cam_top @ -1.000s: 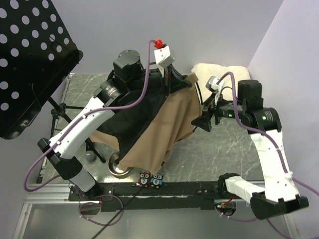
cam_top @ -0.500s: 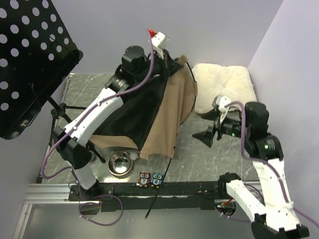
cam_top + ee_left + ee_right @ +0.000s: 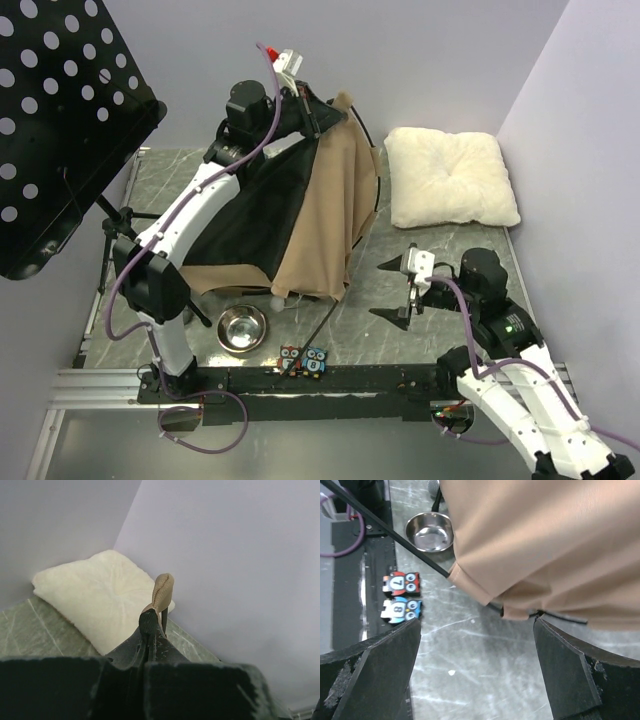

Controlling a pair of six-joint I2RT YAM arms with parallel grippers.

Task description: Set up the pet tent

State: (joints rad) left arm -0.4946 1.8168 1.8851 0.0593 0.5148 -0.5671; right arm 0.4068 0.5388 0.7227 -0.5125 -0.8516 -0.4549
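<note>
The pet tent [image 3: 325, 215] stands partly raised in the middle of the table, tan fabric on the right and a black panel [image 3: 250, 215] on the left. My left gripper [image 3: 316, 116] is high at the back, shut on the tent's top fold. In the left wrist view that tan fold [image 3: 162, 591] sticks out past the shut left gripper [image 3: 150, 622]. A thin black pole [image 3: 375, 190] arcs along the tent's right side. My right gripper [image 3: 388, 290] hangs open, right of the tent's lower corner, apart from it. The right wrist view shows the open right gripper [image 3: 477, 625] over bare table, below the tan hem [image 3: 485, 592] and a pole [image 3: 390, 540].
A white fluffy cushion [image 3: 450, 180] lies at the back right. A steel bowl [image 3: 242, 328] sits near the front left, with two owl number tags [image 3: 302, 360] beside it. A black perforated panel [image 3: 60, 110] and a tripod stand [image 3: 120, 225] fill the left side.
My left gripper has carried the tent's top back and to the left. My right gripper has moved toward the near side and stayed open. The cushion is now uncovered.
</note>
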